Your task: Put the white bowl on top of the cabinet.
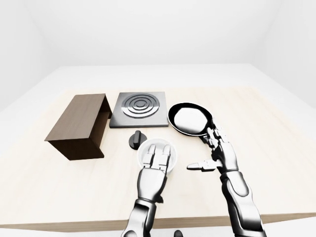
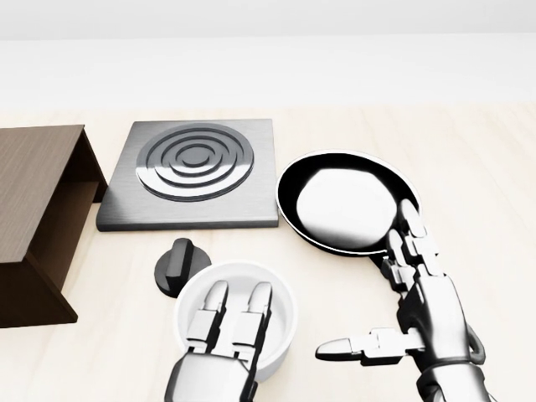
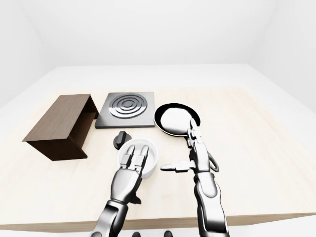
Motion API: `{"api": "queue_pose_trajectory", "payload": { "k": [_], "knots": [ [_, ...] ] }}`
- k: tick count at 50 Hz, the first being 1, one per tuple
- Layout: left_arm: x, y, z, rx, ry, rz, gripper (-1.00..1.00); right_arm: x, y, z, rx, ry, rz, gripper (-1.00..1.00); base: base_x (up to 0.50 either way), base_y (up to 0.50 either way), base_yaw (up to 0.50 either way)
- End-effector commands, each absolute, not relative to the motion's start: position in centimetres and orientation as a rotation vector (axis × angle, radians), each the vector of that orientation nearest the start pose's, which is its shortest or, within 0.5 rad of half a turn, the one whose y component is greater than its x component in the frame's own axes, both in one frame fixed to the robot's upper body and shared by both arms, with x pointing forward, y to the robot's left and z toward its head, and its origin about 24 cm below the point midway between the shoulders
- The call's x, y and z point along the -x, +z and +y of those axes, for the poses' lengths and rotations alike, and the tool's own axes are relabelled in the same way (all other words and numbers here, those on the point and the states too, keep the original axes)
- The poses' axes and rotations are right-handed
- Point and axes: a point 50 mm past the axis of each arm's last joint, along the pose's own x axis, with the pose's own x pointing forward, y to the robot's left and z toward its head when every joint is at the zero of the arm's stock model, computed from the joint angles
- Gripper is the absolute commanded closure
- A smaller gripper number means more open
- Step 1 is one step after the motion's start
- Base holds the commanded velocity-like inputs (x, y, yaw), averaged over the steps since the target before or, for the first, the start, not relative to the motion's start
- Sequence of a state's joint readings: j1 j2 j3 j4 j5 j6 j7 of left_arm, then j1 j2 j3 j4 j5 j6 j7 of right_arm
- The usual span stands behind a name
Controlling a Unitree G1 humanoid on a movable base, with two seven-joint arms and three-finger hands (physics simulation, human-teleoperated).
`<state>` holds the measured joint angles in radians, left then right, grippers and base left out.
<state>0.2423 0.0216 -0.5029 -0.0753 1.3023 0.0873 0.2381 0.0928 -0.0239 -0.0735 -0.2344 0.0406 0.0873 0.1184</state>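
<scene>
Fingers (image 2: 251,311) of glossy metal rest inside round white bowl (image 2: 280,314).

One bowl (image 2: 239,314) sits at the bottom of the head view. Taking it as landmark: one knob (image 2: 178,265) lies just above and left of it, one pan (image 2: 346,202) above and right, one hob (image 2: 194,172) above it beyond the knob, and one cabinet (image 2: 33,218) well to its left. Two hands show: the left hand (image 2: 219,352) in the bowl, the right hand (image 2: 414,310) just right of it.
</scene>
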Motion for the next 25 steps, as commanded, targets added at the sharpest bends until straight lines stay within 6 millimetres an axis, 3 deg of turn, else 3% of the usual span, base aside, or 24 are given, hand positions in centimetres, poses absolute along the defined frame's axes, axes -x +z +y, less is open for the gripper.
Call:
{"api": "queue_pose_trajectory", "payload": {
  "k": [1, 12, 13, 25],
  "knots": [
    [-19.2, 1.4, 6.1, -1.227, -0.204, -0.185, -1.00, -23.4, 6.7, -17.0, -0.001, 0.030, -0.059, -1.00, 0.00, 0.00, 0.00],
    [-19.9, 0.9, 6.4, -1.230, -0.198, -0.153, -1.00, -23.5, 6.7, -17.0, -0.001, 0.029, -0.060, -1.00, 0.00, 0.00, 0.00],
    [-21.0, 0.4, 6.7, -1.231, -0.195, -0.123, -1.00, -23.5, 6.7, -17.0, -0.002, 0.030, -0.060, -1.00, 0.00, 0.00, 0.00],
    [-21.6, -0.3, 6.8, -1.237, -0.191, -0.087, -1.00, -23.4, 6.8, -17.0, -0.002, 0.029, -0.063, -1.00, 0.00, 0.00, 0.00]
  ]
}}
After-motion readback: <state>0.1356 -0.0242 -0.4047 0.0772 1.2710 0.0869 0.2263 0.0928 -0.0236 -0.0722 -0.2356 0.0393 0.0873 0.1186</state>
